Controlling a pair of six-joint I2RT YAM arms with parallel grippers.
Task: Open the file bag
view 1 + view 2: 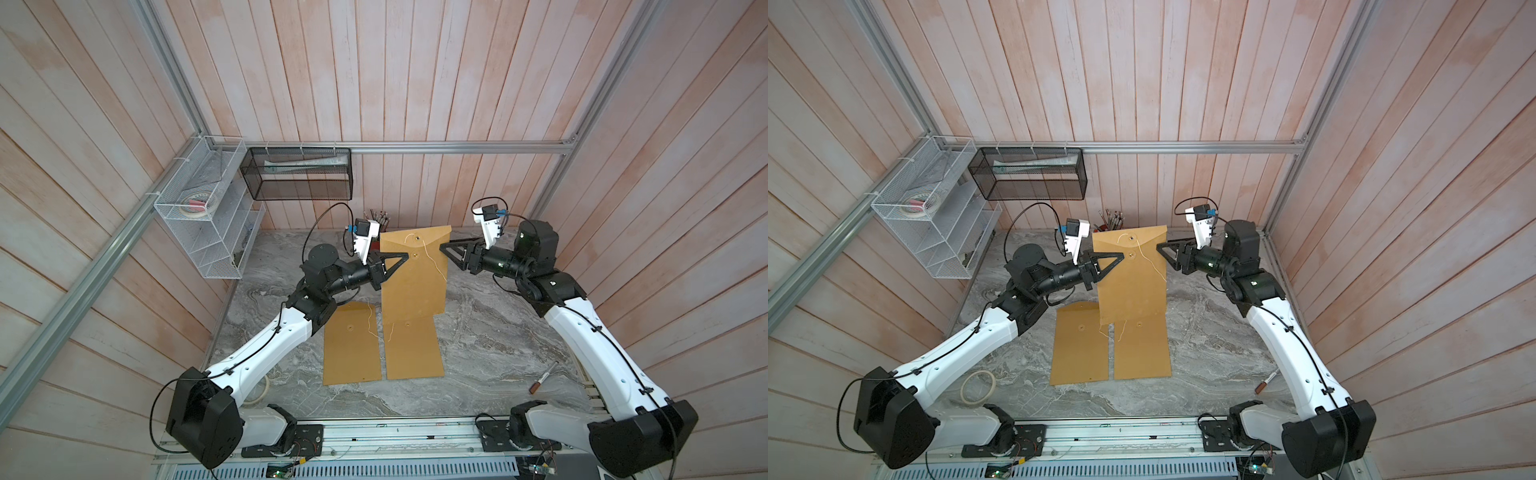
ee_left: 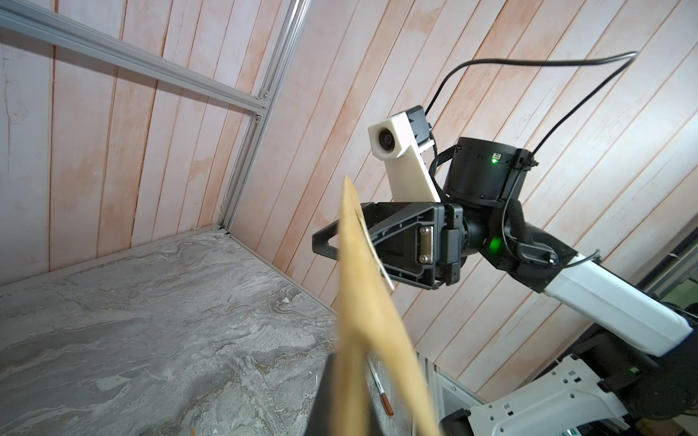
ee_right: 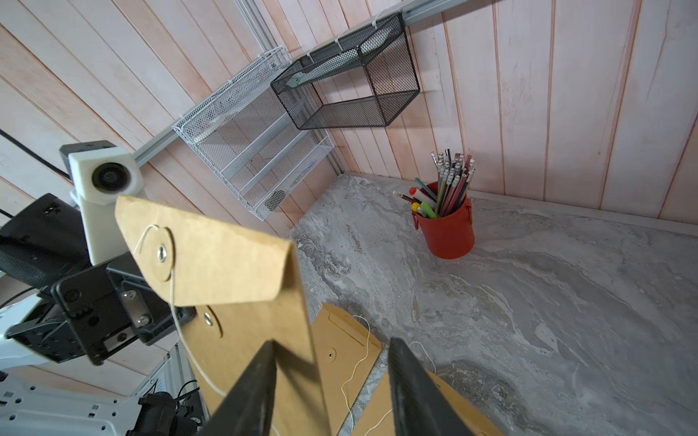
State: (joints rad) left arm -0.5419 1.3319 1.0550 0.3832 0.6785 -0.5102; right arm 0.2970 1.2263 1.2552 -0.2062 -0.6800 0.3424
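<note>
Where the file bag is: off the counter, hanging upright near centre, a bit toward 12 o'clock in both top views, front face toward the camera head.
left hand: comes in from 9 o'clock, clamped on the file bag at its 9 o'clock edge, tip reaching near the lower button; left wrist view shows the bag edge-on, close up and blurred.
right hand: at the bag's 3 o'clock edge, jaws apart; right wrist view shows that edge just inside the gap by one finger, not pinched.
flap: folded down over the front.
string: fixed at the flap button, hangs loose past the lower button, not wound round it as far as I can tell.
flat bags: two more lie side by side on the counter at 6 o'clock of the held one, 9 o'clock flat bag and 3 o'clock flat bag, strings loose.
pencil cup: red, full of pencils and pens, at 12 o'clock by the back wall.
marker: on the counter at 4 o'clock, near the right arm.
tape roll: at 8 o'clock, beside the left arm.
wall storage: black mesh basket at 11 o'clock, white wire rack at 10 o'clock.
</note>
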